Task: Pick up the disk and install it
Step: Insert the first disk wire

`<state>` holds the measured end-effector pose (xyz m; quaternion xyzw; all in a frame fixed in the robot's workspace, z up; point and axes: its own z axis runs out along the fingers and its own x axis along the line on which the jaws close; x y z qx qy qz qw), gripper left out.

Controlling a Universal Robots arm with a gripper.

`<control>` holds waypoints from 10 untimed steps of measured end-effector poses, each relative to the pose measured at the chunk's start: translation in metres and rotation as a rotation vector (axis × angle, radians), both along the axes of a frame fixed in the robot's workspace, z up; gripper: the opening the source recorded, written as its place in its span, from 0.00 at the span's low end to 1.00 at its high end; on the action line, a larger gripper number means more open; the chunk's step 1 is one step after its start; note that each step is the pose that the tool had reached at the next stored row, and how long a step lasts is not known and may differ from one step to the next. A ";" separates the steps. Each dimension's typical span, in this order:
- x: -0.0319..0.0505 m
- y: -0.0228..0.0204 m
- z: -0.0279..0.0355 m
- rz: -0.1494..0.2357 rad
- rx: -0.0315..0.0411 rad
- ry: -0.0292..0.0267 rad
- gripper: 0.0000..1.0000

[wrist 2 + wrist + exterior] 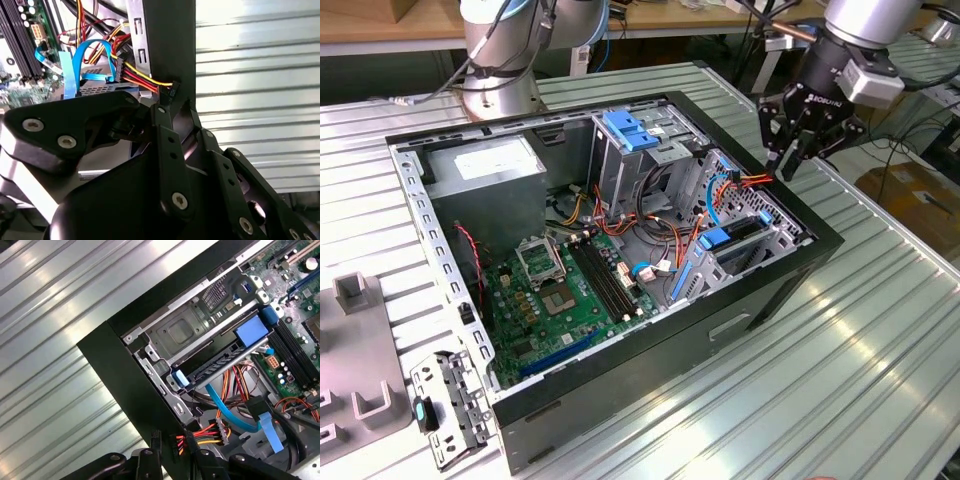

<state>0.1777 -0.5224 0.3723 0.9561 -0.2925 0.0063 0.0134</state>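
ribbed metal table (880,330): claw (790,168) above case (620,395), disk (738,236) in bay.

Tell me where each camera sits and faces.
Exterior view: off the arm, looking down into the open computer case; arm and tool show.
First wrist view: on the arm, facing the disk; tool shows.
Second wrist view: on the arm, facing cables; tool shows.
Shared: both wrist views show the red-yellow cable.

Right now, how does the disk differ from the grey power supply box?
The disk is a thin dark slab with blue rails; the power supply box is bulky, grey, white-stickered. The disk sits at the exterior view's right, the power supply box at its left. Both are inside the case.
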 end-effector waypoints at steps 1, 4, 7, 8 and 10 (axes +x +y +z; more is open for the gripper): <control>0.0000 0.0000 -0.0004 0.015 0.0002 0.0000 0.31; -0.0004 0.0000 -0.0028 0.049 0.0017 0.0000 0.31; -0.0004 0.0002 -0.0069 0.065 0.0052 -0.0001 0.31; -0.0004 0.0001 -0.0075 0.066 0.0063 -0.0001 0.31; -0.0004 0.0002 -0.0075 0.067 0.0070 -0.0002 0.30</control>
